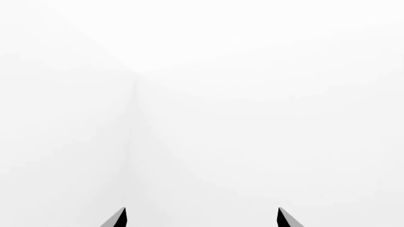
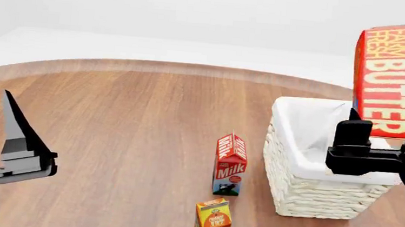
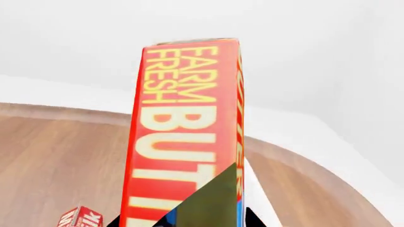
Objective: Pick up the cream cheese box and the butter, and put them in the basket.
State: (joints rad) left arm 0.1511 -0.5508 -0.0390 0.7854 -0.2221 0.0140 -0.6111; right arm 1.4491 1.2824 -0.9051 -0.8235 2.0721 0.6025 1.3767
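Butter (image 2: 387, 79) upright in right hand (image 2: 384, 152), above basket (image 2: 319, 196)

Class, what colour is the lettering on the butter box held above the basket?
Yellow and pale cream lettering on the red butter box, clearest in the head view.

Open wooden table (image 2: 114, 128) stretches clear across the left and centre. A milk carton (image 2: 230, 164) and an orange juice carton (image 2: 213, 220) stand just beside the basket (image 2: 312, 192), crowding its left wall; its mouth lies open.
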